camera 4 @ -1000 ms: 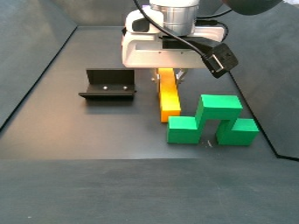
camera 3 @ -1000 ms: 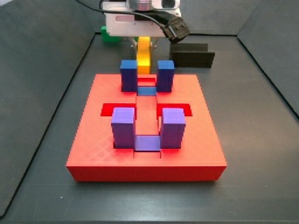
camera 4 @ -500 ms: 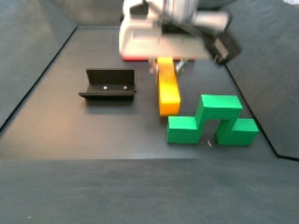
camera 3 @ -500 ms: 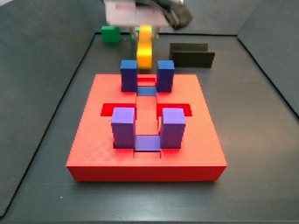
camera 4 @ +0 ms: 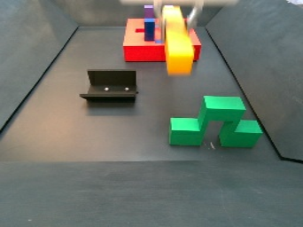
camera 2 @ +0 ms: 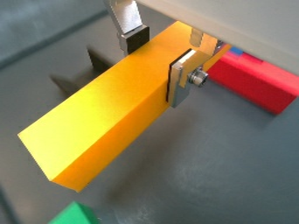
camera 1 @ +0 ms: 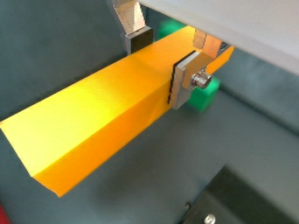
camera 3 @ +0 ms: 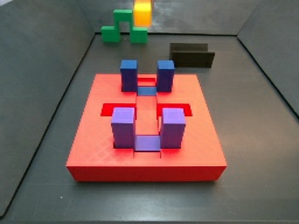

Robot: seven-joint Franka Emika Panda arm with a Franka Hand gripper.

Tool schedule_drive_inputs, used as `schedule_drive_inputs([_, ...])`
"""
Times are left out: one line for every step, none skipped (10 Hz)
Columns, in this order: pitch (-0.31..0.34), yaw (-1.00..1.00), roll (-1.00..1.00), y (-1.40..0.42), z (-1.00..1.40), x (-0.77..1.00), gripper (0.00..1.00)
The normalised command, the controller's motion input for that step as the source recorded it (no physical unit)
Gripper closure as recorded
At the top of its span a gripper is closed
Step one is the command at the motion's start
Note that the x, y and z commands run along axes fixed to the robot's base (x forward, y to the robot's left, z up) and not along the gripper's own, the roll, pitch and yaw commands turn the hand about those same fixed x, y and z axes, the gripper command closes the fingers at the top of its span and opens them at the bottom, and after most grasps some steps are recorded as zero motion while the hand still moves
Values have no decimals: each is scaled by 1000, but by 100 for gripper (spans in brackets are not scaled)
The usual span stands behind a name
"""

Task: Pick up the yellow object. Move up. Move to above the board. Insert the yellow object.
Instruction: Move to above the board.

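My gripper (camera 1: 162, 54) is shut on the yellow object (camera 1: 111, 109), a long yellow-orange bar, clamped across its width near its middle; this also shows in a wrist view (camera 2: 117, 105). In a side view the bar (camera 4: 178, 40) hangs lifted off the floor, above the spot beside the green blocks. The gripper body is cut off by the top edge there. In a side view only the bar's lower end (camera 3: 142, 13) shows at the top. The board (camera 3: 146, 140), a red slab with blue and purple upright blocks, lies on the floor in both side views (camera 4: 140, 50).
Green blocks (camera 4: 217, 122) stand on the floor below and beside the bar, also seen in a side view (camera 3: 121, 26). The fixture (camera 4: 109, 86) stands apart from the board in both side views (camera 3: 191, 55). Dark walls enclose the floor.
The gripper has risen with the yellow bar, lifting it off the floor. The gripper body has left the top of one side view.
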Motion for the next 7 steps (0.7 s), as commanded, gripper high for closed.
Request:
schedule_drive_inputs([31,9,41,0,1400,5,100])
schedule_drive_inputs([56,4,23,0,1400,-1,100])
schedule_drive_inputs([54,3,17,-4,1400,-2,100])
schedule_drive_inputs([53,5,17,-6,805,23,100])
schedule_drive_inputs([56,3,12,-3,468,37,100])
schedule_drive_inputs([56,4,9,1,265,41,100])
schedule_drive_inputs([53,1,6,-3,168,19,100])
